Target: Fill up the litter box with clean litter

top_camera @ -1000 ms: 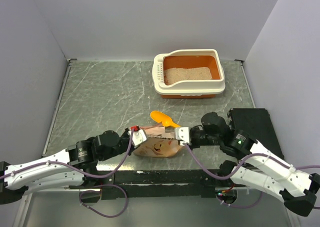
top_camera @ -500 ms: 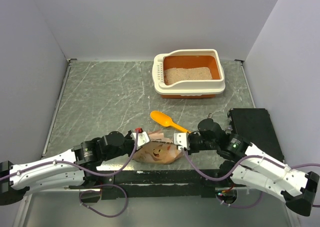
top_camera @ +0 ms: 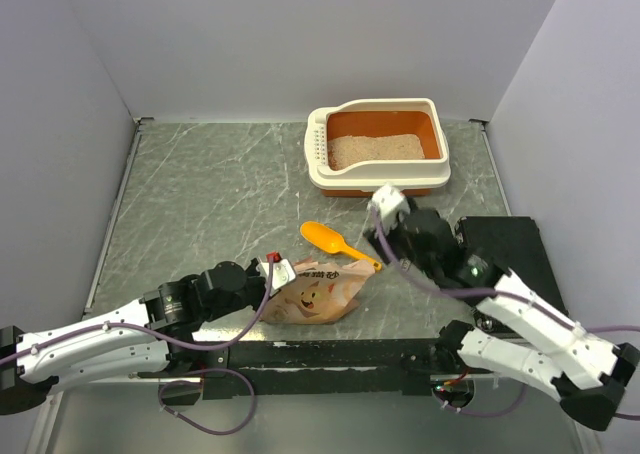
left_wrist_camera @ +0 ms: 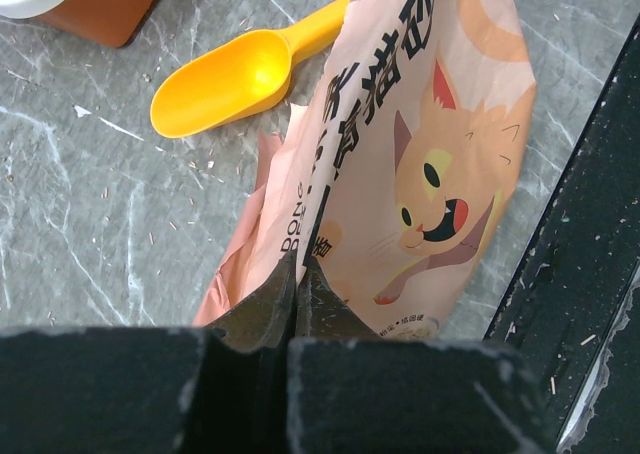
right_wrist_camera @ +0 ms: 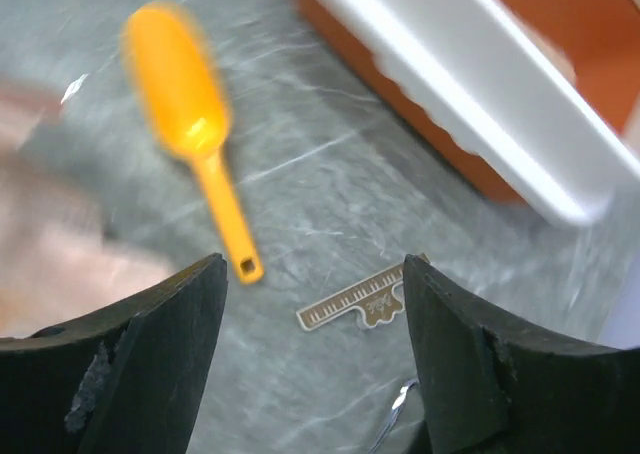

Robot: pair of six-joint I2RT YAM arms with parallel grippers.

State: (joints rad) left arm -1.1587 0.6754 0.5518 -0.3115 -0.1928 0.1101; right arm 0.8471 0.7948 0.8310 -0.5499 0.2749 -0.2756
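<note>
The litter box (top_camera: 377, 181), cream outside and orange inside, stands at the back of the table with pale clean litter (top_camera: 375, 149) in it. A crinkled paper bag (top_camera: 320, 292) with a cat print lies near the front edge. My left gripper (top_camera: 277, 272) is shut on the bag's (left_wrist_camera: 400, 154) torn top edge, its fingertips (left_wrist_camera: 298, 274) pinched together. My right gripper (top_camera: 384, 207) hovers open between bag and box with nothing in it. In the right wrist view the gripper (right_wrist_camera: 315, 266) hangs above bare table, the litter box rim (right_wrist_camera: 470, 84) just ahead.
A yellow-orange scoop (top_camera: 330, 239) lies beside the bag, seen also as the scoop (left_wrist_camera: 225, 79) and the scoop (right_wrist_camera: 185, 84). A small ruler-like tag (right_wrist_camera: 365, 299) lies on the table. A flat black box (top_camera: 503, 246) sits at the right.
My right gripper opened, let go of the bag and swung up and back toward the litter box. The bag has sagged onto the table, held only by my left gripper.
</note>
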